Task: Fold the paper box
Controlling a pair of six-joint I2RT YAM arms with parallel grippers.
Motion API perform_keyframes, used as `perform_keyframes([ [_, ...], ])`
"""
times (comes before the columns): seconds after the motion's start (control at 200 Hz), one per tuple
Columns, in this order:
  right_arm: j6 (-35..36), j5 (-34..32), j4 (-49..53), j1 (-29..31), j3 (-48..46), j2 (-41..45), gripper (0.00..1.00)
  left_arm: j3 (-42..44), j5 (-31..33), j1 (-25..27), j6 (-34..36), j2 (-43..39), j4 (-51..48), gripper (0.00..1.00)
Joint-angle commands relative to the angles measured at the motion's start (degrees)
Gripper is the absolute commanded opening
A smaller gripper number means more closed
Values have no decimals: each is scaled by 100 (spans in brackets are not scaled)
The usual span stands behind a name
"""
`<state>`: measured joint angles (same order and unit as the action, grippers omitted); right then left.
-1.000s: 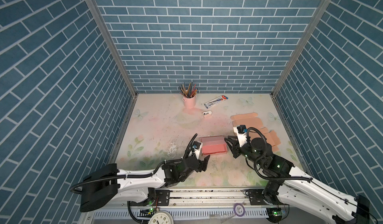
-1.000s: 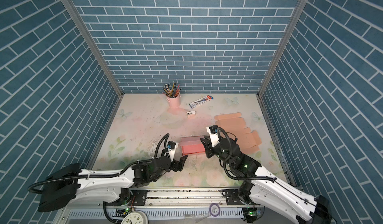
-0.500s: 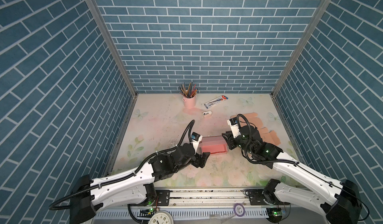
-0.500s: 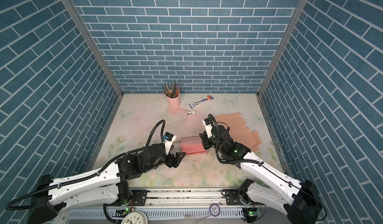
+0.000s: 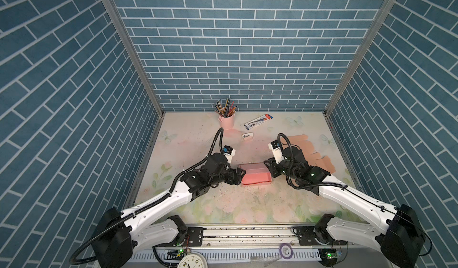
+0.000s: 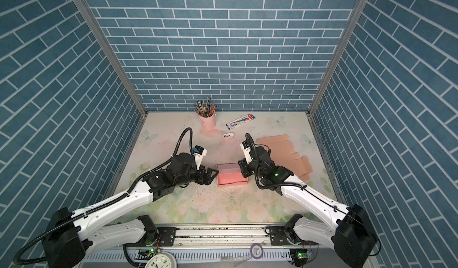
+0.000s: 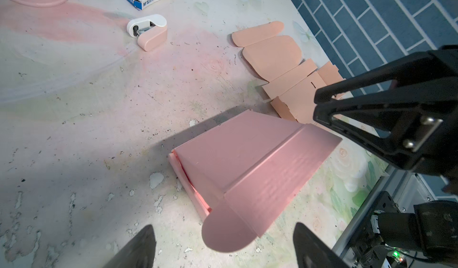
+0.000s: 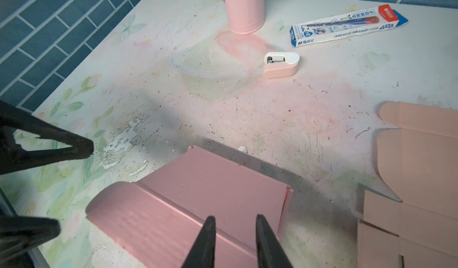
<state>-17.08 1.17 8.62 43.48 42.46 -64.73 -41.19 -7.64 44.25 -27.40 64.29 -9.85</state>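
The pink paper box (image 5: 255, 177) (image 6: 231, 174) lies mid-table, its lid laid over the base. In the left wrist view the box (image 7: 247, 160) shows a front flap with a rounded ear sticking out toward my left gripper (image 7: 223, 226). That gripper (image 5: 241, 176) (image 6: 212, 174) stands wide open at the box's left end, holding nothing. My right gripper (image 5: 269, 167) (image 6: 241, 169) is at the right end. In the right wrist view its jaws (image 8: 234, 217) stand a narrow gap apart over the lid (image 8: 210, 192), with nothing between them.
A flat peach cardboard blank (image 5: 307, 150) (image 6: 285, 152) lies right of the box, partly under the right arm. At the back stand a pink pencil cup (image 5: 226, 120), a blue-white pencil carton (image 5: 258, 121) and a small pink-white sharpener (image 5: 247, 136). Tiled walls close in three sides.
Both arms have reached farther onto the table, and the grippers have closed in on the two ends of the box. The box has stayed in place.
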Motion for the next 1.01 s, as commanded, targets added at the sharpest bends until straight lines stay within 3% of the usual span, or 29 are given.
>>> perform_keyframes([
  [0.0,3,120,-138,-15,-150,-40,30,-255,-266,-176,133,315,387,88],
  [0.545,-296,570,-590,-15,-764,-360,29,127,-250,-205,112,1238,1097,87],
  [1.0,-463,500,-669,-15,-1029,-364,28,575,-228,-204,40,1559,1494,75],
])
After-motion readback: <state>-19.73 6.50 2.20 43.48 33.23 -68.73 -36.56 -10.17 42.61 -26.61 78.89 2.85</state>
